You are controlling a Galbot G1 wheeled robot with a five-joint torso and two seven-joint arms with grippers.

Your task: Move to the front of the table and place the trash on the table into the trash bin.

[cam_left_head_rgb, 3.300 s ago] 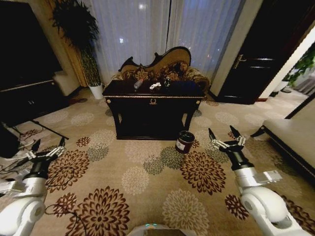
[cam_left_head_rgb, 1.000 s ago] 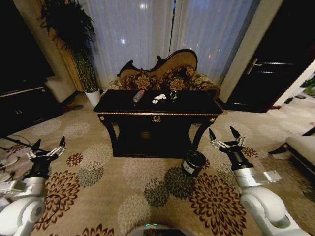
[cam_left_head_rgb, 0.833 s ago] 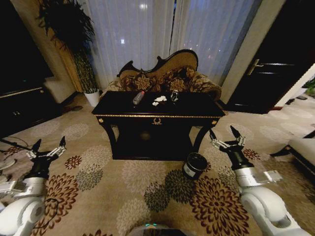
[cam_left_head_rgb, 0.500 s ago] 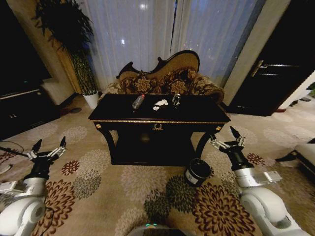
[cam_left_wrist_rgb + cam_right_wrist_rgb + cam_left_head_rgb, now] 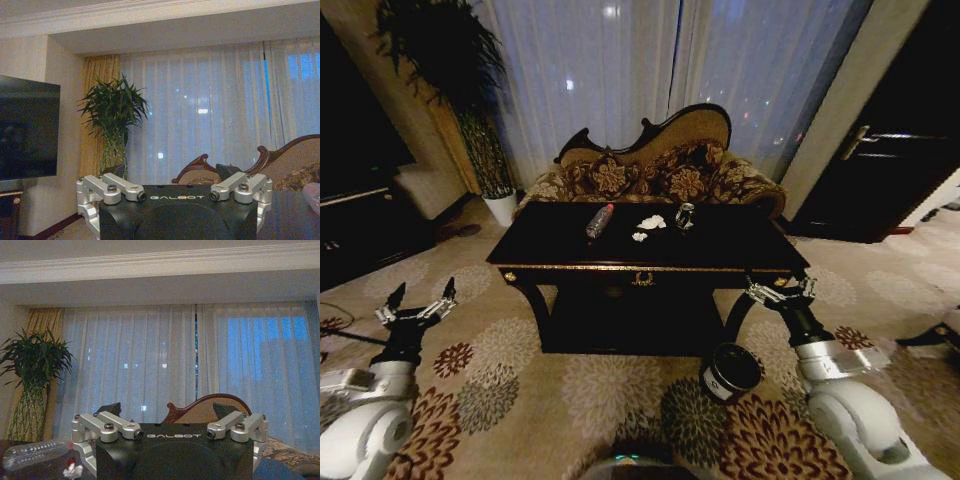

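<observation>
Approach step: you face the table (image 5: 650, 255); left gripper (image 5: 418, 302) and right gripper (image 5: 779, 290) both spread, empty. Next, reach the bottle (image 5: 600, 220).

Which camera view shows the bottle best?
The head view: the whole bottle lies on the table, beside the paper wads. The right wrist view shows it side-on, partly hidden behind the right gripper. In the left wrist view I cannot find it.
</observation>
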